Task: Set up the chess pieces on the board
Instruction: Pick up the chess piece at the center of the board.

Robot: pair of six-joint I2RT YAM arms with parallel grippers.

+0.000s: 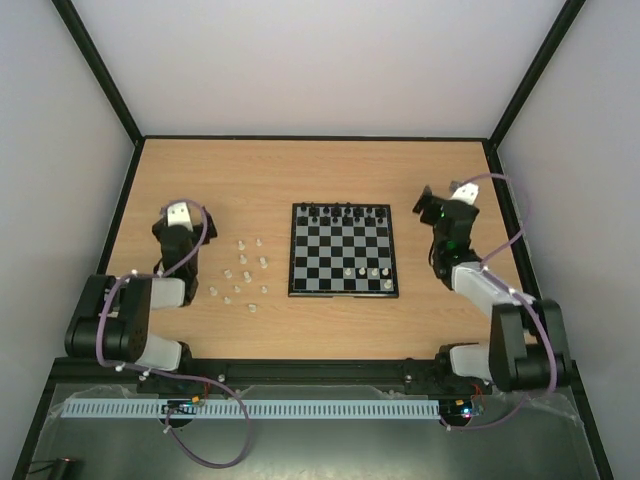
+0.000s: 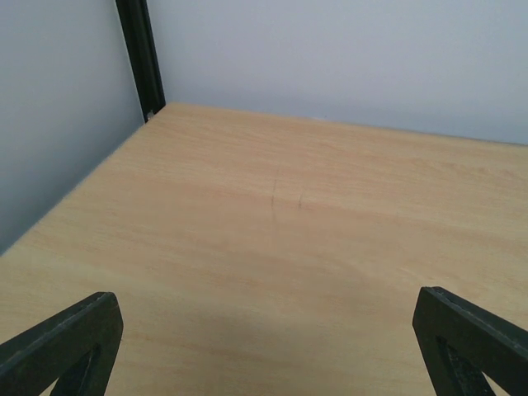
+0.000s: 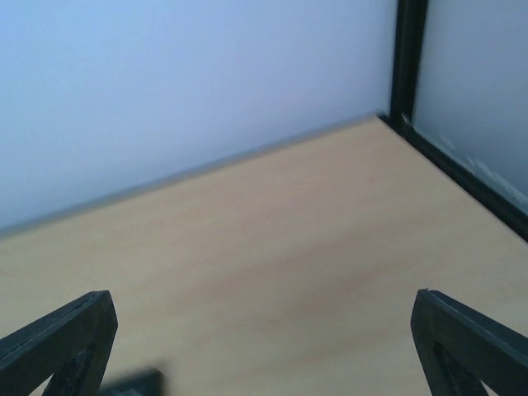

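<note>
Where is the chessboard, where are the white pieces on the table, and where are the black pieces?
Board (image 1: 343, 250): top view, a bare square near its middle.
White pieces (image 1: 244, 274): top view, one piece amid the loose cluster.
Black pieces (image 1: 346, 213): top view, middle of their rows.

Bright even light, soft shadows, wrist views blurred (especially right)

We see open tabletop (image 1: 300, 170) at twelve o'clock of the board (image 1: 335, 255). Scattered chess pieces (image 1: 246, 272) block its nine o'clock side.
</note>
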